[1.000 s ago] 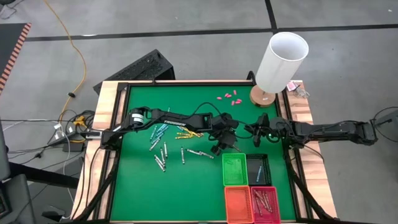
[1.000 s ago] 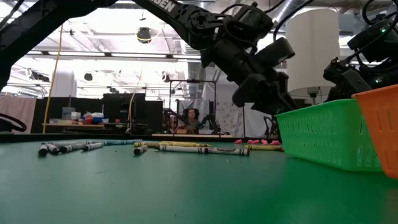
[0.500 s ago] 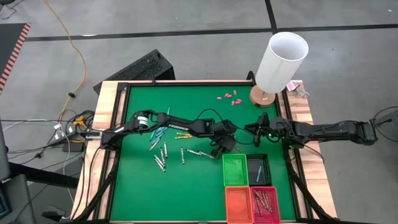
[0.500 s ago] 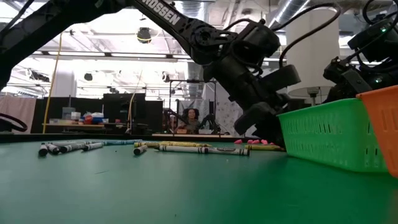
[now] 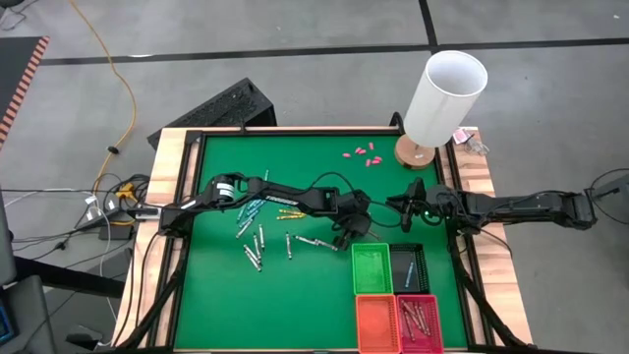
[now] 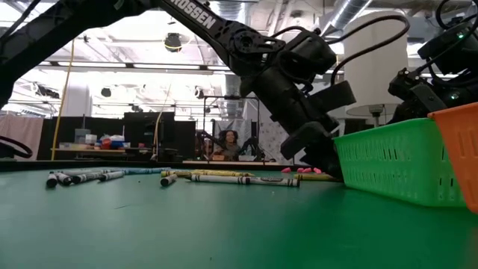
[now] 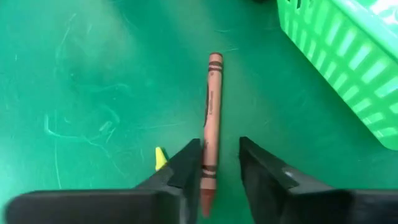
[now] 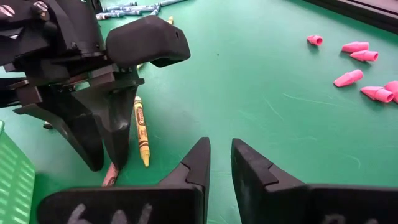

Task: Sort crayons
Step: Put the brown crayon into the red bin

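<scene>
A brownish-red crayon [image 7: 211, 118] lies flat on the green mat next to the green basket [image 5: 371, 267]. My left gripper [image 7: 217, 168] is low over it, slanting down, open, with one finger on each side of the crayon's near end. A yellow crayon [image 8: 142, 134] lies just beside that gripper. Several more crayons [image 5: 257, 226] are scattered on the mat's left half. My right gripper [image 8: 221, 152] waits at the table's right side [image 5: 405, 211], its fingers a little apart and nothing between them. My left gripper stands astride the crayon's near end [image 7: 209, 177], slanting down, fingers along the crayon. One finger [image 7: 189, 165] lies right at the crayon's side; I cannot tell whether it touches. The other finger [image 7: 258, 165] stands clearly apart. The crayon lies flat on the mat.
Beside the green basket stands a black basket [image 5: 408, 267], and in the next row, nearer the table's near edge, an orange one [image 5: 374, 323] and a red one [image 5: 420, 323] holding crayons. A white lamp [image 5: 445, 93] stands at the far right corner. Small pink pieces [image 5: 362, 154] lie near the far edge.
My left gripper has sunk toward the mat beside the green basket and tipped and rolled a little as it came down over the brownish-red crayon. The crayons have stayed where they were.
</scene>
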`<state>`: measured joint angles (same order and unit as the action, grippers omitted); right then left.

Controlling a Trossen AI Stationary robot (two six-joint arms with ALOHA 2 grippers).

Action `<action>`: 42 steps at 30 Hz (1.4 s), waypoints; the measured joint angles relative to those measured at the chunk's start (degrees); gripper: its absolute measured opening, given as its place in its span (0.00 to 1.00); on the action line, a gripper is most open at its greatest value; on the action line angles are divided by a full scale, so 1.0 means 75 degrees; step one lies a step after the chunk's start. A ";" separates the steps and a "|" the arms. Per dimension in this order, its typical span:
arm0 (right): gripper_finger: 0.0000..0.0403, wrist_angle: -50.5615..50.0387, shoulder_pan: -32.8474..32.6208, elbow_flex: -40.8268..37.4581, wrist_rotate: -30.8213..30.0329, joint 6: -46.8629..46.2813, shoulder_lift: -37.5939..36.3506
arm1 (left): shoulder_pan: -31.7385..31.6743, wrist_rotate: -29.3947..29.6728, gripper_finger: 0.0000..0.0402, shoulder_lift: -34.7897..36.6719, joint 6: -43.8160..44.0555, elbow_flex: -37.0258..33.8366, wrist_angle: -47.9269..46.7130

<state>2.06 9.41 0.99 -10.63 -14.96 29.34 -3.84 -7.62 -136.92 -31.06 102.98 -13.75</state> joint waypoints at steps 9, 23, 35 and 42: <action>0.17 0.0010 0.0000 0.0000 0.0003 -0.0023 0.0000 | -0.0017 0.0429 0.03 0.0003 0.0386 0.0000 -0.0124; 0.17 0.0012 0.0001 0.0003 0.0006 -0.0018 0.0001 | -0.0026 0.0606 0.00 0.0570 0.1568 0.0052 -0.0435; 0.17 0.0012 0.0000 0.0003 0.0009 -0.0015 0.0000 | -0.0009 0.0741 0.00 0.1482 0.1764 0.0058 -0.0557; 0.17 0.0008 0.0002 0.0009 0.0009 -0.0012 0.0002 | 0.0079 0.0727 0.00 0.1995 0.1975 0.0058 -0.0688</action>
<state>2.12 9.42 1.06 -10.57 -15.05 29.36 -3.24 -2.17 -121.96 -16.25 103.42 -18.90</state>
